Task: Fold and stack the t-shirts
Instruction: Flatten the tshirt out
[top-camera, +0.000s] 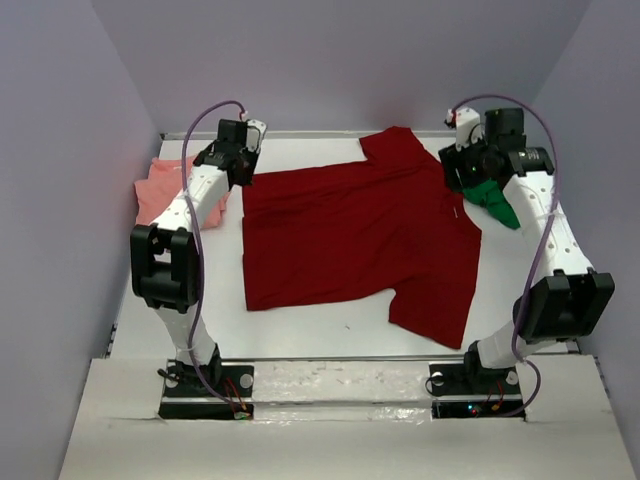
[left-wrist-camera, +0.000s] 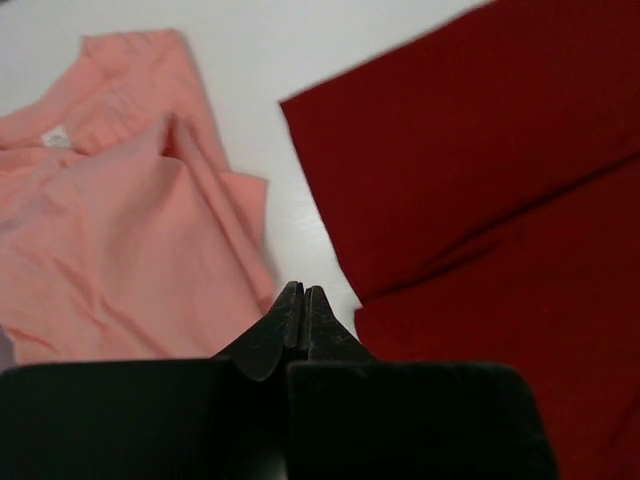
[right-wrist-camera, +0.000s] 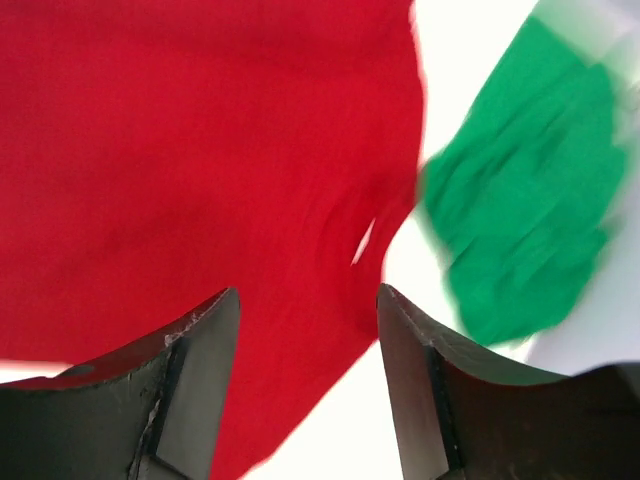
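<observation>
Right wrist: blurry green t-shirt (right-wrist-camera: 530, 220)

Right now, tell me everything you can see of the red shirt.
Plain dark red cloth, short sleeves, the red shirt lies nearly flat across the middle of the table, one sleeve far, one near right. A fold shows along its left part. Neither gripper holds it: left gripper shut beside its far left corner, right gripper open over its right edge.
</observation>
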